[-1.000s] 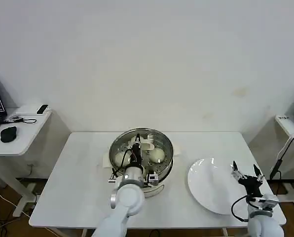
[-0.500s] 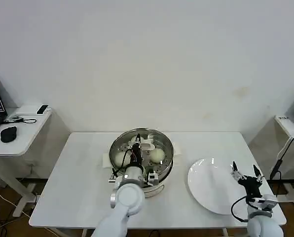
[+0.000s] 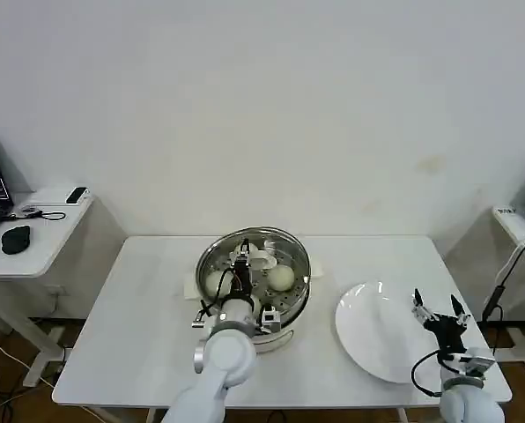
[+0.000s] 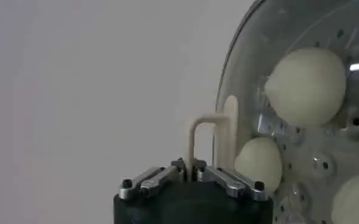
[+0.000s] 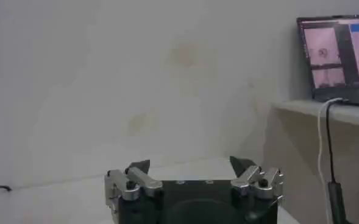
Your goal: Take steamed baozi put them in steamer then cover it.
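The steel steamer [image 3: 295,295] stands mid-table on its cream-white base. The glass cover [image 3: 271,242] lies over its mouth; whether it rests on the rim I cannot tell. My left gripper [image 3: 242,263] is shut on the cover's cream-white handle [image 3: 261,257]. In the left wrist view the jaws of the left gripper [image 4: 189,167] pinch the handle [image 4: 213,131], and three baozi [image 4: 305,85] [image 4: 258,163] [image 4: 356,201] show through the glass. Four baozi [image 3: 281,278] [image 3: 215,283] appear, at least partly, in the head view. My right gripper [image 3: 439,310] stands open over the plate's right edge.
A flat white plate [image 3: 368,339] lies to the right of the steamer near the table's front edge. A side table [image 3: 42,231] with a mouse stands at the far left, and another side table [image 3: 518,225] stands at the right.
My left arm's wrist has shifted slightly toward the table's near edge while still holding the cover's handle. The right arm has barely moved.
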